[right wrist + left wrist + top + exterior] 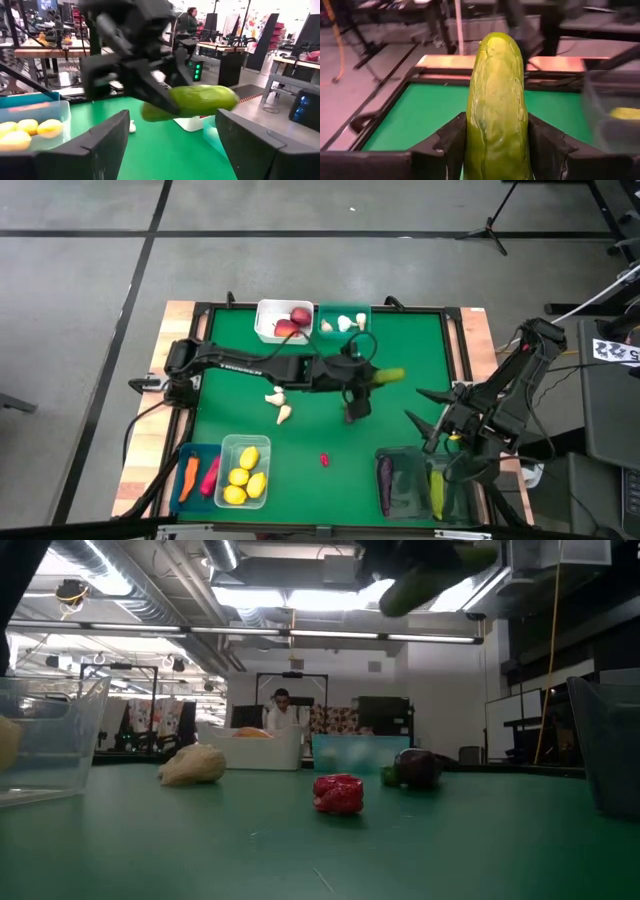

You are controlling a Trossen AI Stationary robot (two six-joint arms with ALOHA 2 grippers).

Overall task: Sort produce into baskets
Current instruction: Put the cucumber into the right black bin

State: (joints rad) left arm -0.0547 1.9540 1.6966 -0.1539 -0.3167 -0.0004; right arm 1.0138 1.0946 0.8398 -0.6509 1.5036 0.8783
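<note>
Left gripper [372,377] grasping a green cucumber [388,375] above the green mat

Cucumber juts beyond its fingers [547,145], toward the mat's right side; right gripper [428,418] waits nearby, apparently spread with nothing held

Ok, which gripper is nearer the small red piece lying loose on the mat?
Left. The left gripper is above and beyond the red piece, gripping a cucumber. The right gripper waits open, farther off, beside the dark baskets.

My left end effector [495,150] has matt black plastic fingers around a cucumber [496,105] with a glossy, faintly pebbled plastic skin. The desk [400,360] is matt green felt-like cloth, edged in pale bare wood at three o'clock.
</note>
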